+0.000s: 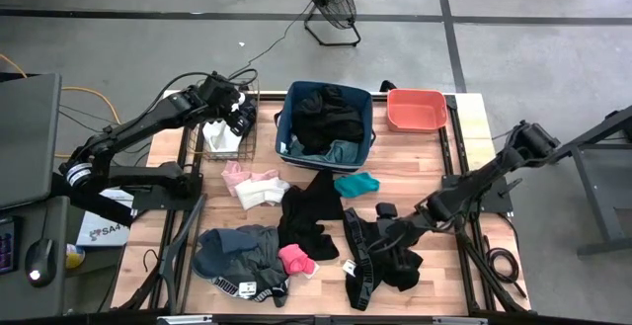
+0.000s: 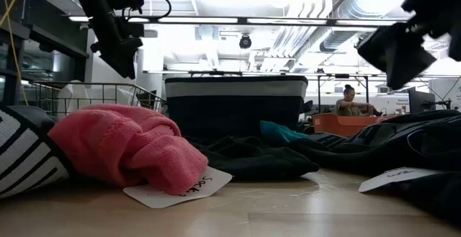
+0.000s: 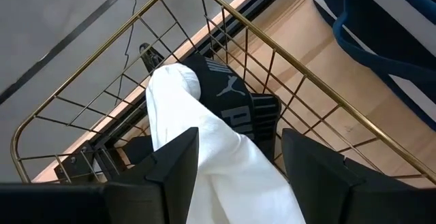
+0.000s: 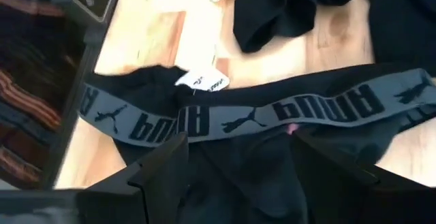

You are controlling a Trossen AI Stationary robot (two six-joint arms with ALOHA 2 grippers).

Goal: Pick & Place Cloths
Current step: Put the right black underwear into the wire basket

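My left gripper [image 1: 237, 116] hangs open over a gold wire basket [image 3: 272, 47] at the table's far left. A white cloth [image 3: 204, 129] runs up between its fingers into the basket, over a black printed garment [image 3: 231, 98] lying there. My right gripper [image 1: 395, 234] hovers open above a black garment with a grey lettered waistband [image 4: 272, 115], near the table's right front. Black [image 1: 314, 211], teal [image 1: 356, 183], pale pink and white [image 1: 252, 184], grey [image 1: 237, 251] and bright pink [image 1: 296, 259] cloths lie spread on the table. My left gripper has the white cloth [image 3: 225, 163] filling the gap between its open fingers, seen from above. I cannot tell whether the fingers touch it.
The blue fabric bin [image 1: 286, 127] stands at the far middle with black cloths inside, and the coral tub [image 1: 415, 110] is to its right. A paper tag [image 4: 203, 81] lies by the waistband. A floor fan stands beyond the table, and a person sits far back in the room [image 2: 351, 101].
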